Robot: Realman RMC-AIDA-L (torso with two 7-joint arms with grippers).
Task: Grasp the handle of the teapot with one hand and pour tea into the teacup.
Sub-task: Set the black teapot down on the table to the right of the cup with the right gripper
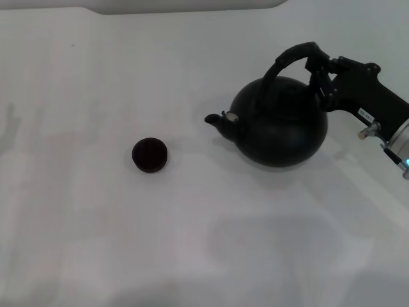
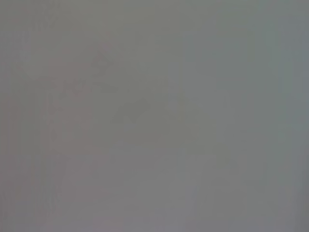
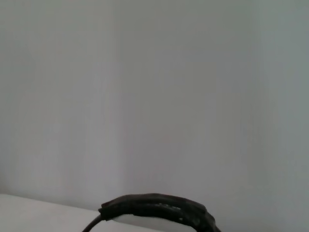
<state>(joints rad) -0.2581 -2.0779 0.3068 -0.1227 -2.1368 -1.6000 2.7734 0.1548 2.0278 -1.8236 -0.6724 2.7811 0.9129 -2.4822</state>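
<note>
In the head view our right gripper is clamped on the handle of the teapot; the teacup stands well apart, beyond the spout. A small arm label is unreadable. In the right wrist view we see only the handle. The left wrist view shows nothing.

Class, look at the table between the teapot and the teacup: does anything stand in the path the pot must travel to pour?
Nothing visible does. The teapot sits to the right with its spout facing the teacup, and only bare white table lies between them. The right gripper is at the handle.
</note>
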